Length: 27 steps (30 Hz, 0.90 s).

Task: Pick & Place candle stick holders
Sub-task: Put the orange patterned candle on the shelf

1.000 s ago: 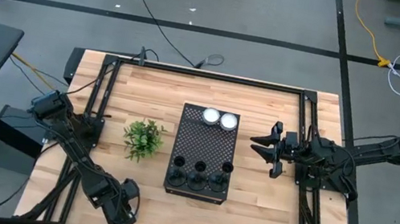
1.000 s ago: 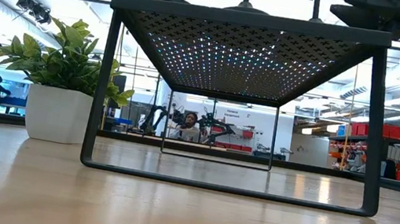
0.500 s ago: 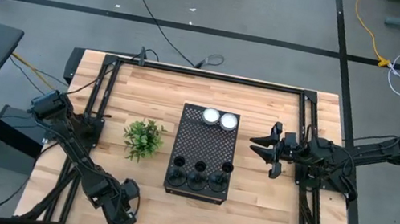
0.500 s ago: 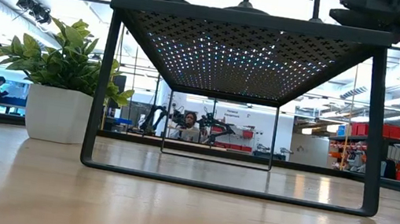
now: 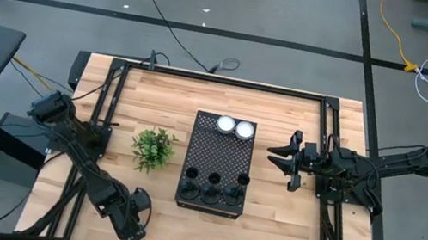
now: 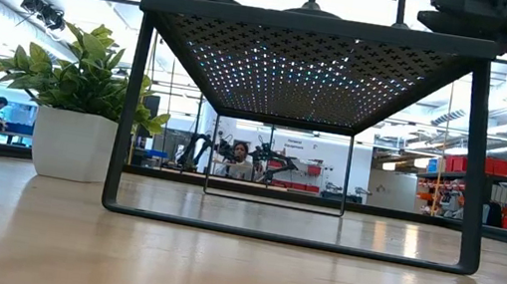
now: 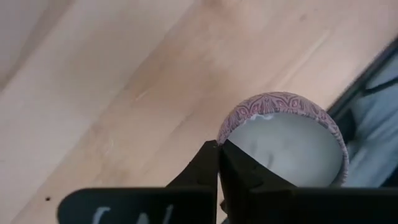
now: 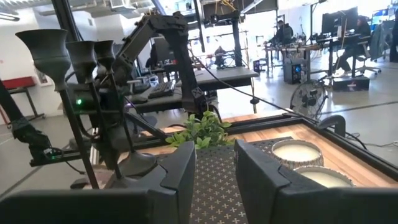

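Three slim black candle stick holders (image 5: 209, 191) stand by their round bases along the near edge of the black perforated box (image 5: 217, 151). Their cup tops show in the right wrist view (image 8: 48, 46). My right gripper (image 5: 279, 160) hovers open to the right of the box, level with the holders' tops and pointing toward it (image 8: 214, 155). My left gripper (image 5: 132, 221) is near the table's near left edge. It is shut at a round white candle with a patterned pink rim (image 7: 286, 146), which the arm hides in the high view. My left gripper pinches the candle's rim (image 7: 225, 132) at one side. One finger (image 7: 239, 171) is on the wax side of the wall and the other is outside it. Whether the candle rests on the table, the frames do not show.
Two white candles (image 5: 234, 127) sit on the far end of the box. A small potted plant (image 5: 153, 148) stands left of the box. Black rails (image 5: 220, 81) frame the table. Bare wood lies in front of the box and to its right.
My left arm has risen a little: its dark shape at the upper left of the low view has drawn upward. My right gripper has kept still and open.
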Each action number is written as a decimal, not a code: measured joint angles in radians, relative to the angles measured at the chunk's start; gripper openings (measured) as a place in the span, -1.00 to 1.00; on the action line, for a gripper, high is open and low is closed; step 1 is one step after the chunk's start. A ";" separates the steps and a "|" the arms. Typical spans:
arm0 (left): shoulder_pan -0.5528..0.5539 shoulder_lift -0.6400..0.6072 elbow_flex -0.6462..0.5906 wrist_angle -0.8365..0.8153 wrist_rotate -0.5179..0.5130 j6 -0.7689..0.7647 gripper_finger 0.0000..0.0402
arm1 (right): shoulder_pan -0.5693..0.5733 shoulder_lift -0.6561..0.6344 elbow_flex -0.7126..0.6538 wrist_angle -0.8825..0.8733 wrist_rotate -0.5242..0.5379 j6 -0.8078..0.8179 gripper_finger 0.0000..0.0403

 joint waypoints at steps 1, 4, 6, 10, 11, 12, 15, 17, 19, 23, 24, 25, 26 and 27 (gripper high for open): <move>0.006 -0.015 0.000 -0.005 -0.004 0.007 -0.98 | 0.000 0.000 0.000 0.000 0.000 0.000 -0.45; 0.026 -0.062 0.000 -0.027 -0.028 0.041 -0.98 | 0.000 0.000 0.000 0.000 0.000 0.000 -0.45; 0.043 -0.102 0.000 -0.048 -0.047 0.067 -0.99 | 0.000 0.000 0.000 0.000 0.000 0.000 -0.45; 0.086 -0.190 0.000 -0.078 -0.100 0.128 -0.99 | 0.000 0.000 0.000 0.000 0.000 0.000 -0.45; 0.101 -0.212 0.002 -0.080 -0.108 0.139 -0.99 | 0.000 0.000 0.000 0.000 0.000 0.000 -0.45; 0.115 -0.232 0.008 -0.095 -0.119 0.158 -0.99 | 0.000 0.000 0.000 0.000 0.000 0.000 -0.45; 0.158 -0.287 0.053 -0.179 -0.149 0.223 -0.99 | 0.000 0.000 0.000 0.000 0.000 0.000 -0.45; 0.187 -0.312 0.109 -0.273 -0.178 0.261 -0.99 | 0.000 0.000 0.000 0.000 0.000 0.000 -0.45; 0.214 -0.320 0.179 -0.399 -0.224 0.290 -0.99 | 0.000 0.000 0.000 0.000 -0.001 0.000 -0.45; 0.278 -0.318 0.324 -0.608 -0.298 0.368 -1.00 | 0.000 0.000 0.000 0.001 -0.001 0.026 -0.45; 0.299 -0.318 0.351 -0.639 -0.316 0.388 -1.00 | 0.000 0.000 0.000 0.002 -0.001 0.026 -0.45; 0.323 -0.318 0.375 -0.665 -0.330 0.410 -1.00 | 0.000 0.000 0.000 0.003 -0.001 0.026 -0.45; 0.348 -0.318 0.394 -0.691 -0.343 0.434 -1.00 | 0.000 0.000 0.000 0.004 -0.001 0.026 -0.45; 0.373 -0.318 0.408 -0.708 -0.350 0.462 -1.00 | 0.000 0.000 0.000 0.004 -0.001 0.027 -0.45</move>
